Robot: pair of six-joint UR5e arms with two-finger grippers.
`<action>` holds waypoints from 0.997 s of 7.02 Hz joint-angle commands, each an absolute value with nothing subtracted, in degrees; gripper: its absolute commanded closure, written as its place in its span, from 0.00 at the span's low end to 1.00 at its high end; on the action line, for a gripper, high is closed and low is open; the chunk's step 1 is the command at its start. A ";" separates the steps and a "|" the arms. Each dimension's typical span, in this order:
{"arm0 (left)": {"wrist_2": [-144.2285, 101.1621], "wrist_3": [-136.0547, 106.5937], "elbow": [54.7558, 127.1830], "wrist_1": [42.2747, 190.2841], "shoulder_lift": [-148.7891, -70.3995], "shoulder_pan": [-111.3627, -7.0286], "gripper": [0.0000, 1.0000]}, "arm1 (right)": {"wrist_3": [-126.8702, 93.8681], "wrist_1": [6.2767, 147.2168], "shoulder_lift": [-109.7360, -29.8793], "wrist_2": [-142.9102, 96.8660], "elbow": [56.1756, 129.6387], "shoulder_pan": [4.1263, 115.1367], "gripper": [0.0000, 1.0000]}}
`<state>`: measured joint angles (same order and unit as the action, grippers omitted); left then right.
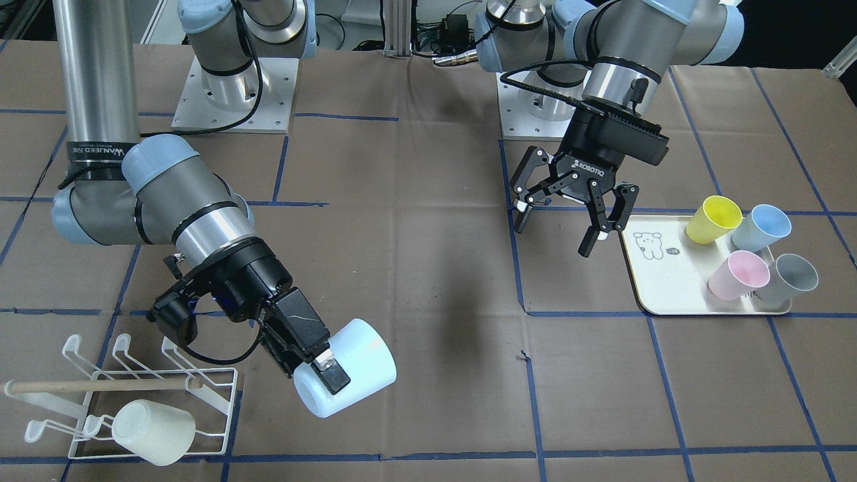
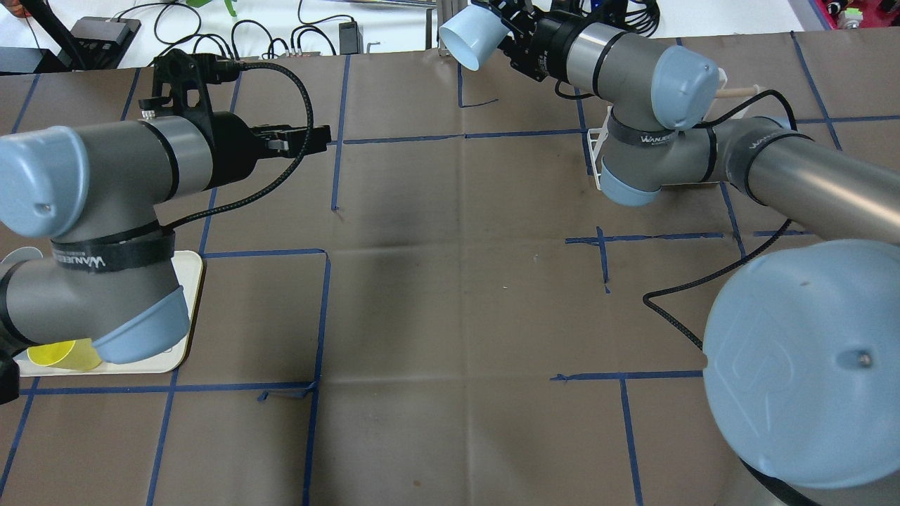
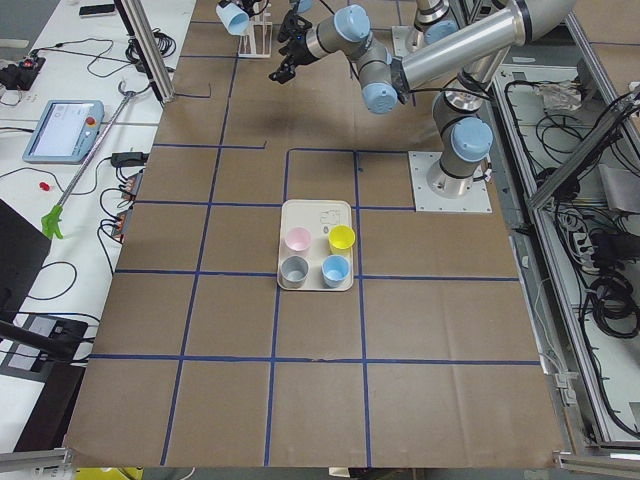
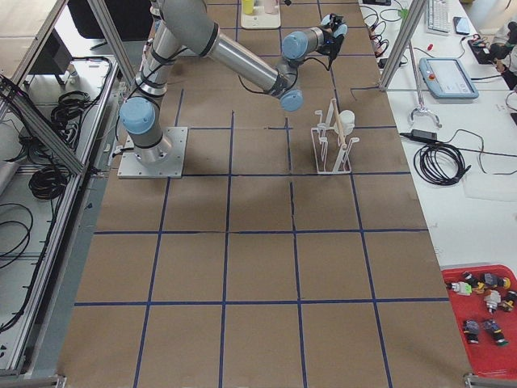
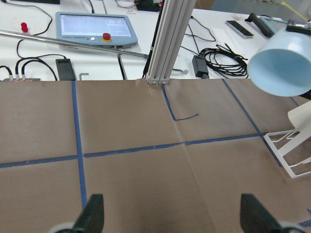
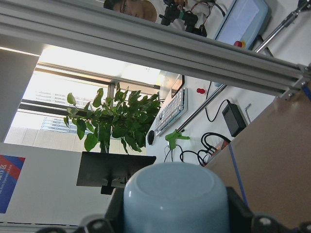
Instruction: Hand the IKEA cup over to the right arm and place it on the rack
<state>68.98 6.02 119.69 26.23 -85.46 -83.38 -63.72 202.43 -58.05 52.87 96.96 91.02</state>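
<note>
right gripper (image 1: 323,377) holding blue cup (image 1: 365,358), cream cup (image 1: 154,432) on rack (image 1: 231,402) hidden overhead

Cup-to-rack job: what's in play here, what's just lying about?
In play: pale blue cup held by the right hand; open left hand; white rack.
Lying about: cream tray holding yellow cup, sky-blue cup, pink cup, grey cup; cream cup on the rack.
</note>
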 commanded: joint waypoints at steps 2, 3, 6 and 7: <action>83.11 4.40 103.59 62.72 -88.06 -83.58 0.01 | -40.78 212.05 -58.10 58.62 99.40 86.68 0.60; 83.75 -0.74 99.45 70.32 -89.20 -83.76 0.01 | -34.34 215.21 -58.18 58.62 100.62 84.14 0.60; 92.10 -2.63 93.69 79.89 -91.32 -87.52 0.00 | -16.68 221.73 -57.83 57.83 102.30 76.66 0.61; 91.41 -2.90 94.30 79.63 -90.97 -88.41 0.00 | -10.35 221.92 -57.57 57.48 102.57 74.55 0.61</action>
<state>90.88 -2.47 94.18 79.19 -91.01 -87.15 -17.82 220.98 -57.82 57.83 102.24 77.19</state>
